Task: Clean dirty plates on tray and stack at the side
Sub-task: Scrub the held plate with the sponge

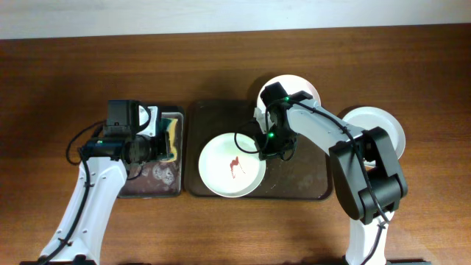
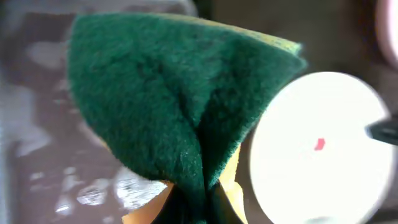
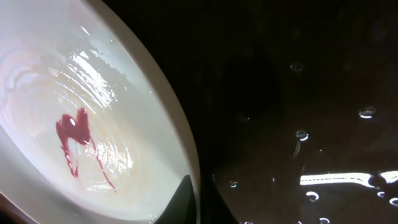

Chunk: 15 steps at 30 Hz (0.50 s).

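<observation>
A white plate (image 1: 221,177) with a red smear at its centre lies on the left part of the dark brown tray (image 1: 303,179). My right gripper (image 1: 268,152) is shut on its right rim. In the right wrist view the fingers (image 3: 196,200) pinch the rim of that plate (image 3: 130,112), with the wet tray (image 3: 298,93) beside it. A second plate (image 1: 303,85) sits at the tray's back edge, partly under the right arm. A third plate (image 1: 384,126) lies on the table right of the tray. My left gripper (image 1: 159,144) is shut on a green and yellow sponge (image 2: 174,106).
A smaller black tray (image 1: 151,181) with a wet greyish inside lies left of the brown tray, under the left gripper. The sponge (image 1: 174,140) hangs over its right side. In the left wrist view the smeared plate (image 2: 323,186) shows to the right of the sponge.
</observation>
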### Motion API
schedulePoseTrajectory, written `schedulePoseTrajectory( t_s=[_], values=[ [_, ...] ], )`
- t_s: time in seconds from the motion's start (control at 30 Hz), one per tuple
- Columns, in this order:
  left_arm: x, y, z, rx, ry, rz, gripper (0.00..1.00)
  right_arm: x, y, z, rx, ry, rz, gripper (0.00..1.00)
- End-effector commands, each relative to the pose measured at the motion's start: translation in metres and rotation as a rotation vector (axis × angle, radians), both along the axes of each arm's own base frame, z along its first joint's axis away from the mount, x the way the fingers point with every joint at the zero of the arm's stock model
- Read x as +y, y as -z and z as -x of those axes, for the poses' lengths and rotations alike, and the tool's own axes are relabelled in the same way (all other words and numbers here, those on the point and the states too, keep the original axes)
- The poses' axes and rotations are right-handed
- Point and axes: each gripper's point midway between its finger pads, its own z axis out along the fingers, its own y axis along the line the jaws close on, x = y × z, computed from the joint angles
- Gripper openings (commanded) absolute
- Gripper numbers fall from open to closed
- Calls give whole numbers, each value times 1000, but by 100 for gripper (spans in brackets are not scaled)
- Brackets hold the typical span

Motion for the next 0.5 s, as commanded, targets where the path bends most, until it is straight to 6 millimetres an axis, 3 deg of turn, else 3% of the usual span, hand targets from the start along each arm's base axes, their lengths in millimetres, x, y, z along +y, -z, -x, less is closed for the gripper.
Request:
schedulePoseTrajectory(
  t_s=[0.0,0.1,0.13,0.3,0.47],
  values=[
    [-42,-13,3,3,81,224,0,1,6,6,11,-18,11,4],
    [-74,-3,7,49,118,248,0,1,6,6,10,-18,11,4],
    [-95,7,7,74,139,259,0,1,6,6,10,-18,11,4],
    [-158,50,19,207,166,293,0,1,6,6,10,-18,11,4],
    [-189,85,38,278,250,262,0,1,6,6,11,-18,11,4]
  ],
)
